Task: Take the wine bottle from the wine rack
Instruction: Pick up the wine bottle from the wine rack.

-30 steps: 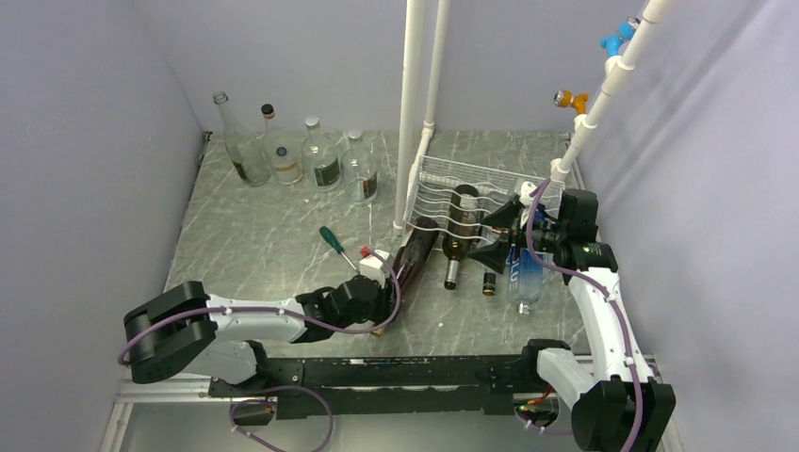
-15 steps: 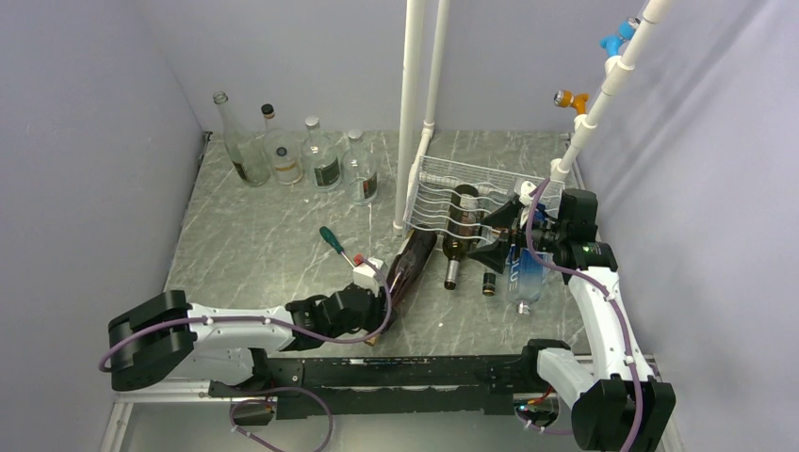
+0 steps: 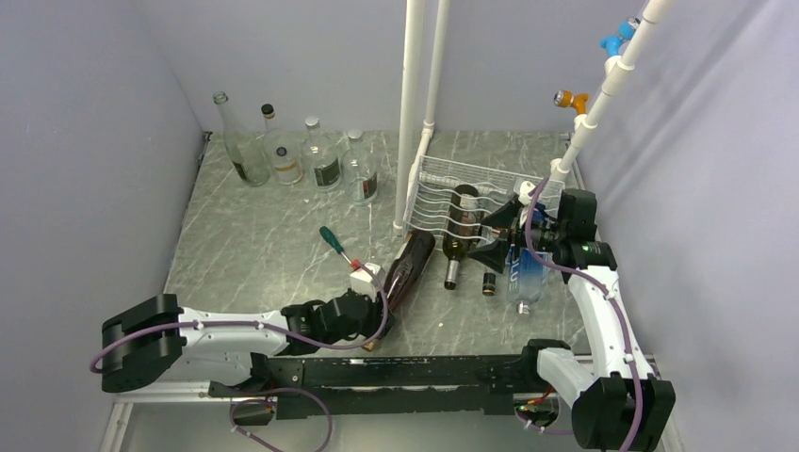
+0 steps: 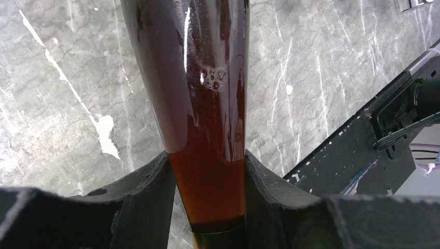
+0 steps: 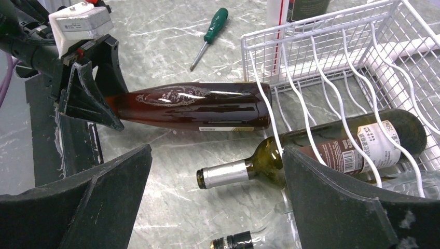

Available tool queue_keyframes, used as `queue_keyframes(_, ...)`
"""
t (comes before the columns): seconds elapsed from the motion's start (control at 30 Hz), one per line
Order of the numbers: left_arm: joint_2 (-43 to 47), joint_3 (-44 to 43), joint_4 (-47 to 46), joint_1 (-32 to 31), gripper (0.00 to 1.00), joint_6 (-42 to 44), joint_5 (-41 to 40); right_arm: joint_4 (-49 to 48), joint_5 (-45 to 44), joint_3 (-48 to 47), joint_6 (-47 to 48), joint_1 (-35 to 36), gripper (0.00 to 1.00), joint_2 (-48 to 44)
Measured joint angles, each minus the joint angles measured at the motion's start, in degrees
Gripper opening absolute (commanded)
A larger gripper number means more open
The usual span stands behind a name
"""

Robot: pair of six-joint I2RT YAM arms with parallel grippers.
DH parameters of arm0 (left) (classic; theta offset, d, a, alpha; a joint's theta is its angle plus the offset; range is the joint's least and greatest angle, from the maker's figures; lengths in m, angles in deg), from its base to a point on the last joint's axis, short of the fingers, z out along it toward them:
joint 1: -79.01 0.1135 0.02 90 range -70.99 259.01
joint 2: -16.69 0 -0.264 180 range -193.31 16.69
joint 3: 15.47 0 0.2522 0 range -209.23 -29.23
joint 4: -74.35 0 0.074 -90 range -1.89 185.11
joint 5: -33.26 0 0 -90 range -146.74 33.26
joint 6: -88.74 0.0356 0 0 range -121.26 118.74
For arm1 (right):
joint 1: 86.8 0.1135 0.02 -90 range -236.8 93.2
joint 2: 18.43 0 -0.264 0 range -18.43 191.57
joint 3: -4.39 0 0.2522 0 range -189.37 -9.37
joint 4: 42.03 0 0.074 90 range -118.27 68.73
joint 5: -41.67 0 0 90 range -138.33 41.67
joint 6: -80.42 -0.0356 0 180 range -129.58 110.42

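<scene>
A dark brown wine bottle [image 3: 405,268] lies on the table, its base by the front left corner of the white wire wine rack [image 3: 443,184]. My left gripper [image 3: 370,318] is shut on its neck [image 4: 207,176], a finger [image 4: 145,202] on each side. The right wrist view shows the same bottle [image 5: 192,106] with its base touching the rack's [image 5: 321,46] front wires. A green bottle [image 3: 459,231] with a silver foil neck [image 5: 233,174] lies in the rack. My right gripper [image 3: 490,243] hangs open [image 5: 217,155] above that neck, holding nothing.
A clear bottle [image 3: 523,273] lies beside the green one. A green-handled screwdriver [image 3: 332,241] rests on the marble table left of the brown bottle. Several glass bottles [image 3: 283,151] stand at the back left. White pipes [image 3: 412,113] rise at the rack's left rear corner.
My left arm has drawn back toward the near edge, sliding the brown bottle a little out from the rack. The right arm has not moved.
</scene>
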Motion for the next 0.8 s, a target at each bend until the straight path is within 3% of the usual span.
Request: queue_keyframes(0.8,2.47,0.63,3.69,-3.02,0.0,-1.42,-0.72,-0.02,-0.94,0.37,0.09,0.0,1.0,0.44)
